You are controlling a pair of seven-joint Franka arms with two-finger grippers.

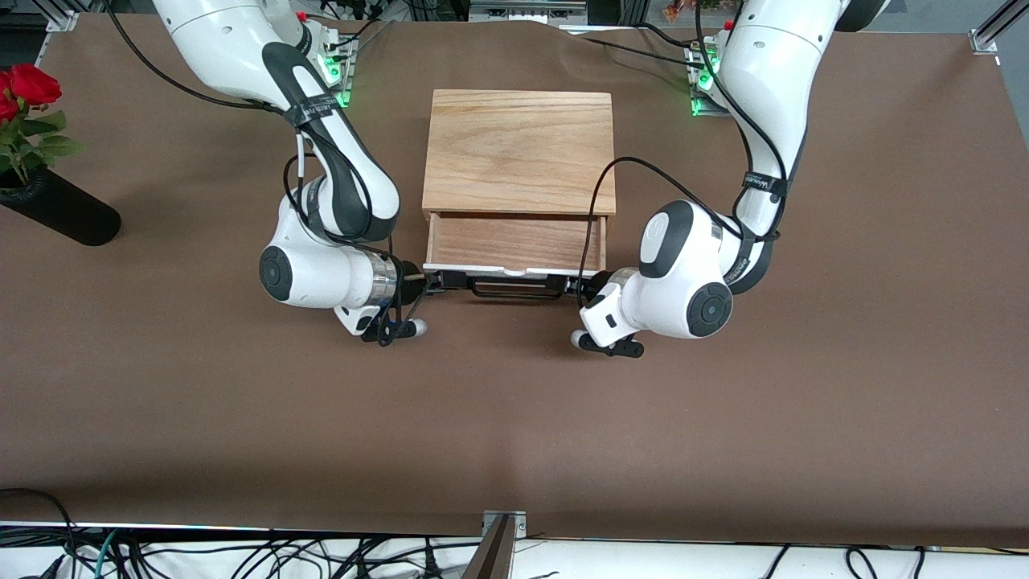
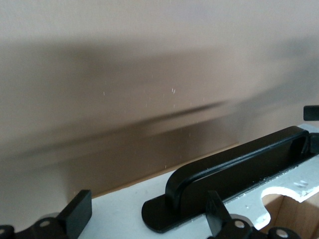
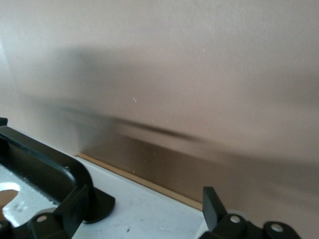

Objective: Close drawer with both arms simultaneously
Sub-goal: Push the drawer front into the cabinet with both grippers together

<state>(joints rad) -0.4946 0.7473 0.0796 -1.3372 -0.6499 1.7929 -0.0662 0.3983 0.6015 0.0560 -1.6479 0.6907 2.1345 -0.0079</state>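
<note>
The drawer [image 1: 514, 244] stands partly open under the wooden box [image 1: 519, 151] at mid-table. The left gripper [image 1: 575, 287] and right gripper [image 1: 434, 281], fingers apart, sit against opposite ends of its white front panel [image 2: 134, 209] beside the black handle [image 1: 514, 287], seemingly placed to push evenly.

The front camera is looking down from high across the tabletop [image 1: 514, 418], facing both arm bases. Each wrist camera is sitting close against the drawer [image 1: 514, 244] front, sharing its black handle [image 2: 239, 169] [image 3: 45, 159] with the other.
</note>
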